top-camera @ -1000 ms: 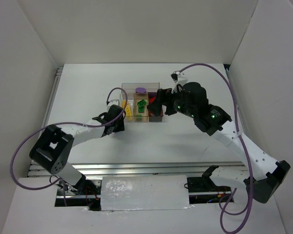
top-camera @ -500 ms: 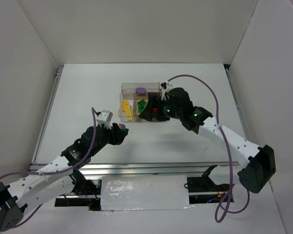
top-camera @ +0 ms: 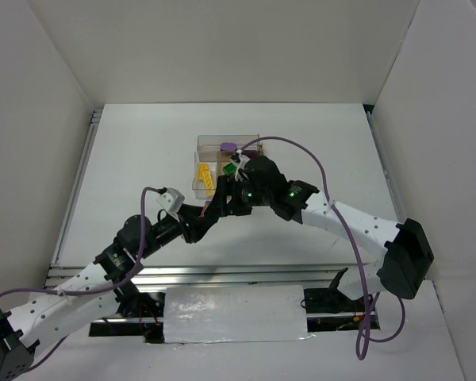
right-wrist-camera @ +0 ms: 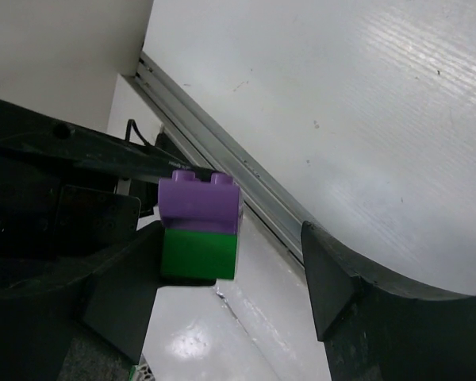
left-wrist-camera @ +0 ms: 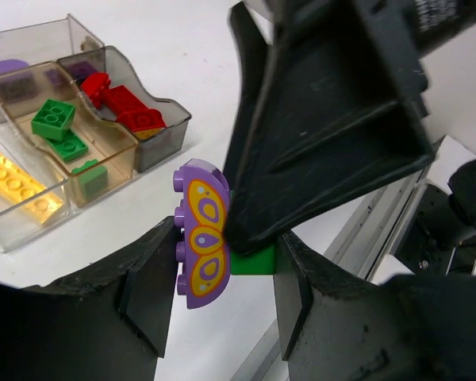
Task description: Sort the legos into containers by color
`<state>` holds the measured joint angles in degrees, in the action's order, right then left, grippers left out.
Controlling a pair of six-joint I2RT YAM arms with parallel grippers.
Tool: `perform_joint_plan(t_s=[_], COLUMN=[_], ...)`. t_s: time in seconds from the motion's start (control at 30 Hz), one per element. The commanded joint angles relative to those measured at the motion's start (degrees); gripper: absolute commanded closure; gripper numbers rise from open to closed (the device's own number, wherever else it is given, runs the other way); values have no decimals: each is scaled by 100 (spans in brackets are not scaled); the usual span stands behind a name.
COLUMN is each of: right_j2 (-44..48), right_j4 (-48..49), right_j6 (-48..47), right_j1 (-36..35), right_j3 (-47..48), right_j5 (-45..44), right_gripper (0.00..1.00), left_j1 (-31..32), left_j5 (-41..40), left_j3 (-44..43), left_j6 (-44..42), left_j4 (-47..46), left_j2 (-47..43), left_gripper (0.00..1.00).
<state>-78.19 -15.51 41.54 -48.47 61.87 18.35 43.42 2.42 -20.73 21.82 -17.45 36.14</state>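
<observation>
My left gripper (left-wrist-camera: 222,266) is shut on a two-part lego: a purple rounded piece (left-wrist-camera: 200,234) with a yellow-orange pattern, joined to a green brick (left-wrist-camera: 252,262). It is held in the air in front of the containers (top-camera: 222,163). My right gripper (right-wrist-camera: 232,242) is open around the same lego (right-wrist-camera: 200,226), which lies against one of its fingers (right-wrist-camera: 119,294). In the left wrist view the bins hold yellow bricks (left-wrist-camera: 16,194), green bricks (left-wrist-camera: 59,127) and red bricks (left-wrist-camera: 119,103). A purple piece (top-camera: 228,147) lies in the rear compartment.
The two arms meet at mid-table (top-camera: 213,213), just in front of the bin cluster. The table's metal front rail (right-wrist-camera: 222,159) runs close beneath the grippers. White walls enclose the table on three sides.
My left gripper has risen with the purple-green lego. My right gripper has left the bins and come down-left to meet it.
</observation>
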Motion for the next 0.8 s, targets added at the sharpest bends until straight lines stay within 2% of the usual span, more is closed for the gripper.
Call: perform_joint_plan(t_s=[0.0,0.07,0.1,0.2,0.23,0.27,0.3,0.37,0.4,0.43,0.57,0.6,0.67,0.7,0.77], right_j2=[-161,-188,-188,-170,-144,-135,-117,-91,-13,32,418,689,1112,1261,1613], right_j4=[294,338,347,452,539,610,723,1267,1478,1950,2411,2482,2518,2361,2159], right_j6=[65,47,47,82,100,152,170,118,83,22,-891,-1380,-2145,-2350,-2832], right_j1=[-128,-145,-163,-198,-207,-207,-216,-216,-198,-172,302,607,890,1092,1269], right_j3=[167,185,185,142,115,37,-16,-279,-385,-508,-1122,-1246,-1624,-1703,-1906], right_j5=[169,204,239,336,449,529,642,1055,1170,1319,1801,1960,2637,2769,3199], right_gripper=[25,42,54,72,89,96,100,100,100,100,100,100,100,100,100], left_j1=[61,79,88,105,105,105,105,114,114,114,114,114,105,105,114], left_j5=[409,339,304,-74,-162,-215,-415,-356,-295,-268,5,-30,22,309,811], left_j3=[16,78,104,87,61,43,-1,-62,-167,-255,-1106,-1596,-2317,-2504,-2883], left_j6=[-266,-240,-249,-231,-223,-162,-135,-152,-109,-82,268,383,542,560,516], left_j4=[-724,-777,-786,-646,-602,-567,-497,-478,-426,-373,661,1334,2049,2462,2667], left_j2=[-98,-151,-169,-178,-169,-169,-134,-90,-20,15,454,560,894,1008,1263], left_gripper=[100,100,100,97,91,84,69,45,10,1,1,0,0,1,0])
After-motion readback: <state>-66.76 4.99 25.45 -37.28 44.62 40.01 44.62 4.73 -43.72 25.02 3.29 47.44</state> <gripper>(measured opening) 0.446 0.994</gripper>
